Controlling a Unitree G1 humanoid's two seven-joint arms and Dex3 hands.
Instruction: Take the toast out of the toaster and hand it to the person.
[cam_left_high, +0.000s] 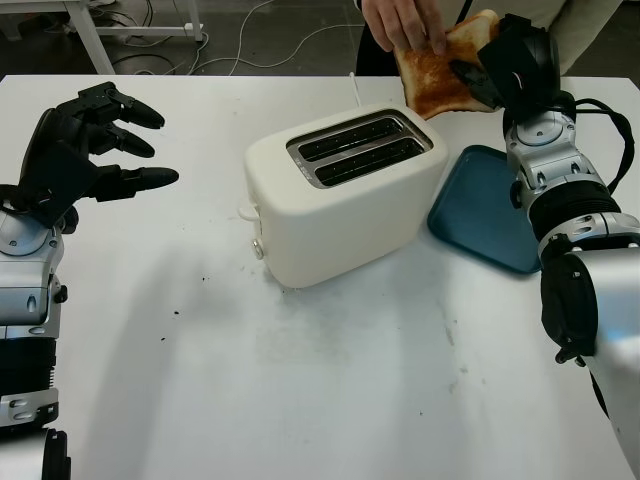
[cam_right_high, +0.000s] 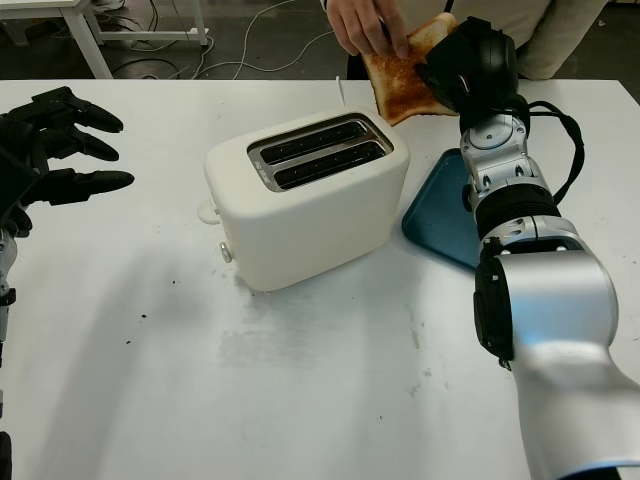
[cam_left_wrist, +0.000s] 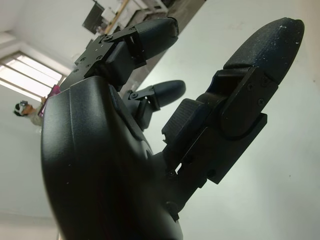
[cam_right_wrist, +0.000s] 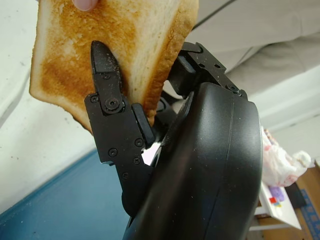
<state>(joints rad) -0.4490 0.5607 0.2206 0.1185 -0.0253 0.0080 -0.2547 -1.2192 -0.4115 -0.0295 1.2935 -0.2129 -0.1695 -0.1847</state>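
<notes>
the right hand (cam_left_high: 500, 65) pinches the toast (cam_left_high: 440, 70) in its fingers (cam_right_wrist: 107, 75), above and behind the toaster (cam_left_high: 345, 190); the person's hand (cam_left_high: 405, 25) grips it too. handover step; next calls for release. the left hand (cam_left_high: 85, 145) is open beside the toaster.

The work surface is a white table (cam_left_high: 330, 380) marked with dark specks and faint scuffs. Beyond its far edge, at 12 o'clock, lies a grey floor (cam_left_high: 280, 40) crossed by loose cables (cam_left_high: 230, 45). At 11 o'clock stand white furniture legs (cam_left_high: 90, 35). A bright window (cam_left_wrist: 22, 80) appears in the left wrist view.
</notes>
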